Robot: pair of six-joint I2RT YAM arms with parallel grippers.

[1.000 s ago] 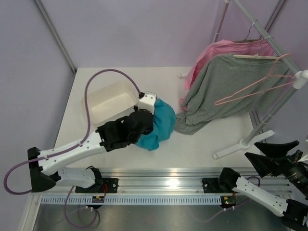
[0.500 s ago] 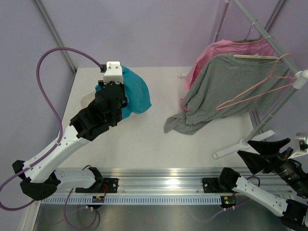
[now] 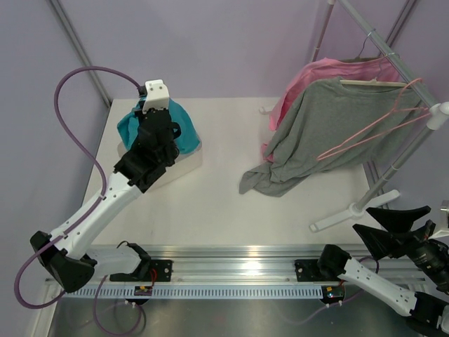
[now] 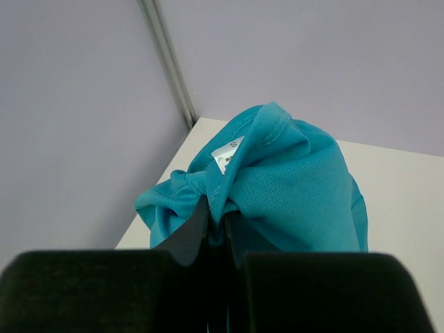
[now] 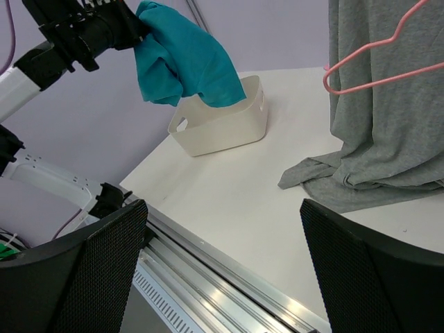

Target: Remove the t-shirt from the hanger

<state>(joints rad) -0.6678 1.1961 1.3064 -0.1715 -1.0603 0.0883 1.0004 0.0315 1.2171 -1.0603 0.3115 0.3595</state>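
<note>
The teal t-shirt (image 3: 184, 132) hangs bunched from my left gripper (image 3: 163, 128), over the white bin (image 3: 186, 160) at the back left, with its lower end above the bin. The left wrist view shows my left gripper (image 4: 218, 220) shut on a fold of the t-shirt (image 4: 291, 187). The right wrist view also shows the t-shirt (image 5: 191, 66) over the bin (image 5: 222, 125). The pink wire hanger (image 3: 372, 126) hangs bare on the rack at the right, and shows in the right wrist view (image 5: 378, 61). My right gripper (image 3: 382, 226) is open and empty at the near right (image 5: 223, 229).
A grey t-shirt (image 3: 316, 133) on a wooden hanger (image 3: 372, 83) and a pink t-shirt (image 3: 309, 74) hang on the metal rack (image 3: 382, 45); the grey hem lies on the table. The rack's white foot (image 3: 351, 210) stands near my right gripper.
My left arm has carried the teal t-shirt from the middle of the table back and left, and now holds it higher over the white bin. The right arm has barely shifted.
</note>
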